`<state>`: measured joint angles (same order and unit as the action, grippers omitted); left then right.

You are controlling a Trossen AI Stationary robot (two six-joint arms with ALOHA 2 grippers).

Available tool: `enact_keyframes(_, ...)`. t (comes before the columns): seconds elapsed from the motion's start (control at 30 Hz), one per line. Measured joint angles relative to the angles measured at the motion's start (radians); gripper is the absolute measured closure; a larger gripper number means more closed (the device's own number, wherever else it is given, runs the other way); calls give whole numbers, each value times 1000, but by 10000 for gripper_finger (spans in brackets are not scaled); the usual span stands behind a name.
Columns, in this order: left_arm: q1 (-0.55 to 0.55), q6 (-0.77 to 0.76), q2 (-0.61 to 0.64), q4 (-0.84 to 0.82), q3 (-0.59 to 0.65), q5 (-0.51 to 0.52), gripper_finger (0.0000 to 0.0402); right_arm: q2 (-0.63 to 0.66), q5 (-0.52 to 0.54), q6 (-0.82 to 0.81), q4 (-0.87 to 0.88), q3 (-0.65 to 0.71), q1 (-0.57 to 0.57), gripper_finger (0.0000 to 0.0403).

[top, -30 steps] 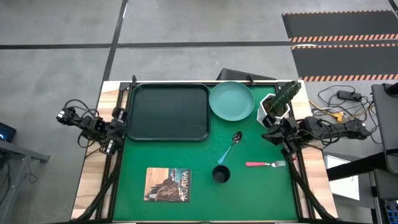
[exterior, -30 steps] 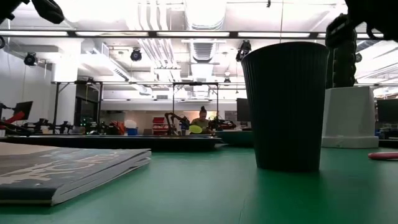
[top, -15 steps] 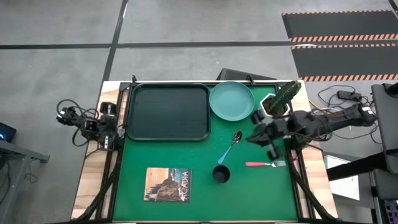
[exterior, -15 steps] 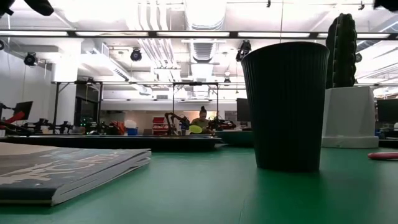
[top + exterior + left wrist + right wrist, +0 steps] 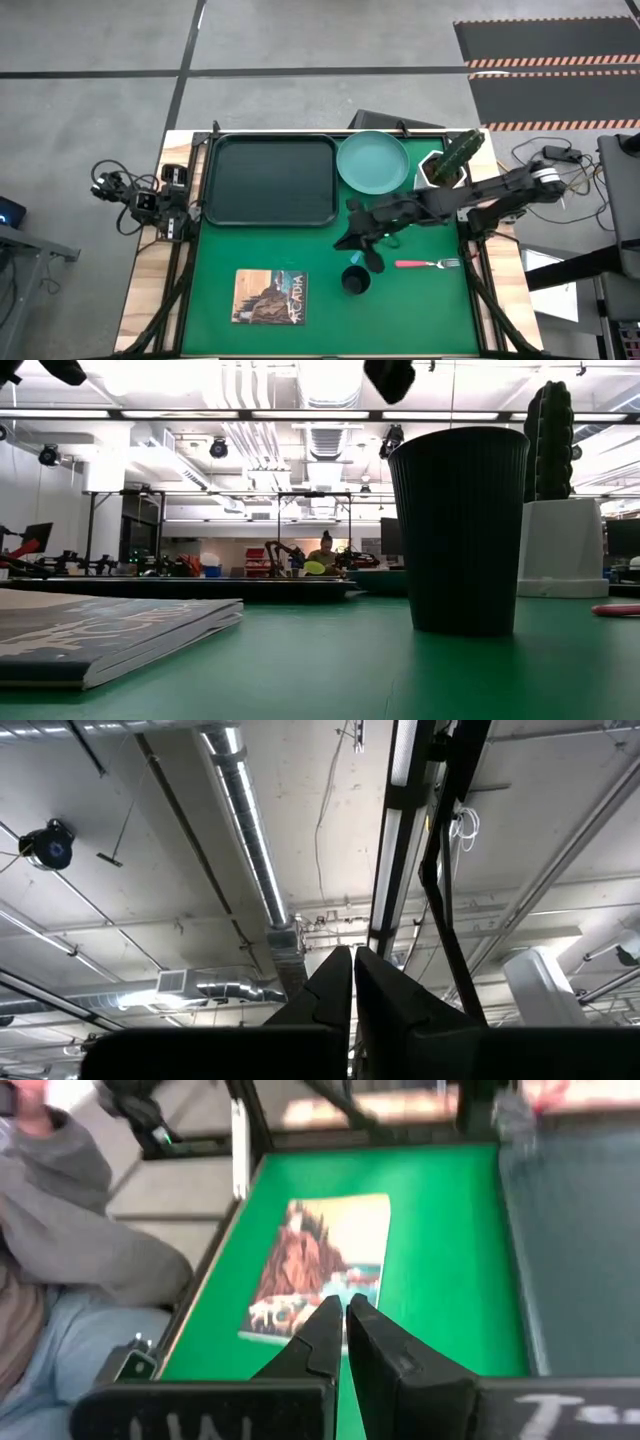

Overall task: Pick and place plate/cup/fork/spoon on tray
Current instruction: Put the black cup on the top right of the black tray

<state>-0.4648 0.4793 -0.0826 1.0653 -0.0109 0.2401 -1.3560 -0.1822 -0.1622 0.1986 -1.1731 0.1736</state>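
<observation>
The black tray [image 5: 270, 180] lies at the table's far left, with the teal plate [image 5: 373, 162] just to its right. The black cup [image 5: 355, 280] stands upright on the green mat and looms large in the low view [image 5: 460, 530]. The red-handled fork [image 5: 428, 264] lies to the cup's right. The spoon is hidden under my right arm. My right gripper [image 5: 347, 240] is shut and empty, raised above the mat between tray and cup; its wrist view [image 5: 340, 1315] looks down on the table. My left gripper [image 5: 352, 960] is shut, parked at the table's left edge and pointing at the ceiling.
A book [image 5: 270, 297] lies on the mat near the front edge, left of the cup. A white pot with a green plant [image 5: 447, 165] stands at the far right beside the plate. A person in a grey sleeve [image 5: 70, 1230] sits beyond the table's edge.
My right gripper has swung from the table's right edge toward its left, passing over the spoon and ending above the mat beyond the cup, still shut. My left gripper has drawn back a little from the tray toward the left edge. No object has moved.
</observation>
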Motion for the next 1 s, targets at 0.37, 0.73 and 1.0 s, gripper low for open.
enact_keyframes(0.37,0,-1,0,0,0,0,402,-181,-47,-28,512,-303,38,392)
enact_keyframes(0.73,0,-1,0,0,0,0,402,-261,-46,-108,564,-331,59,392)
enact_keyframes(1.0,0,-2,0,-3,0,0,402,-292,-45,-116,545,-329,57,392)
